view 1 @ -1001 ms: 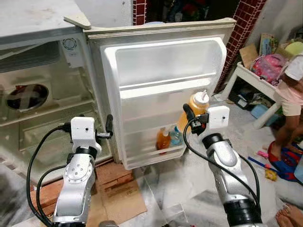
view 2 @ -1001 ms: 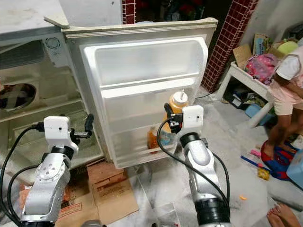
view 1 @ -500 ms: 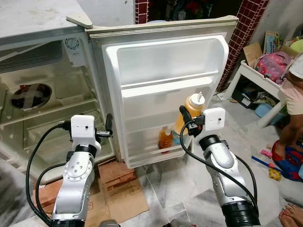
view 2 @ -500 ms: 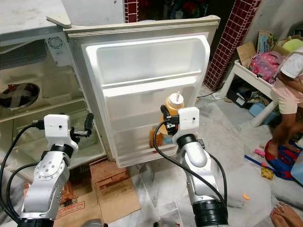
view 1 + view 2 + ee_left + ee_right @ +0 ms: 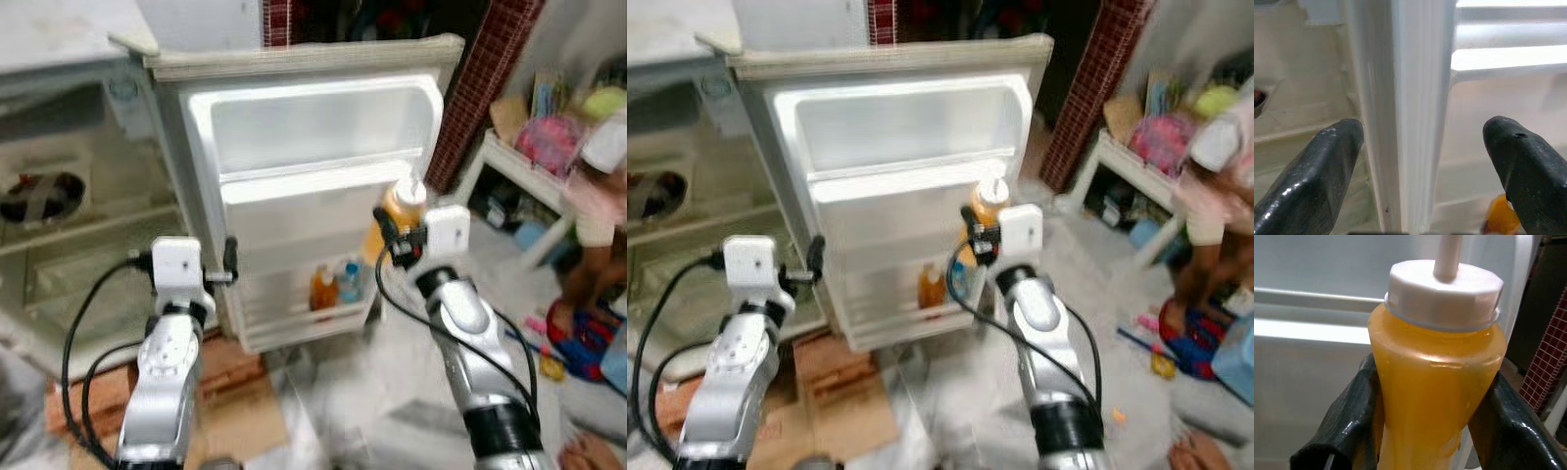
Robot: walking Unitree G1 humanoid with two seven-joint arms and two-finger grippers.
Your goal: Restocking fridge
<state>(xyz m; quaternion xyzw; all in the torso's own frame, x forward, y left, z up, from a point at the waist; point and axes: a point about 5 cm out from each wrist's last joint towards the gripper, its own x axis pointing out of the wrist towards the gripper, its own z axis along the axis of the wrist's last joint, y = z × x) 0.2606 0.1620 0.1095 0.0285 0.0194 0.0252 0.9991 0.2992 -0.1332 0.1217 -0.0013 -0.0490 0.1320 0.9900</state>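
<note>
Blurred by camera motion, the head views show a small open fridge point(image 5: 69, 196) with its white door point(image 5: 313, 186) swung wide over a tiled floor point(image 5: 392, 392), a person point(image 5: 598, 196) standing off beyond the right tool point(image 5: 392, 230), which grips an orange squeeze bottle point(image 5: 397, 211) against the door above the lower door shelf point(image 5: 304, 313), where a small orange bottle point(image 5: 323, 291) and a blue-capped bottle point(image 5: 349, 284) stand. From the left wrist, the left tool point(image 5: 1420, 161) is open, its black fingers point(image 5: 1312, 171) apart either side of the door's white edge point(image 5: 1415, 122). From the right wrist, both fingers point(image 5: 1347, 421) press the squeeze bottle's point(image 5: 1435, 382) orange waist below its white cap point(image 5: 1442, 293).
</note>
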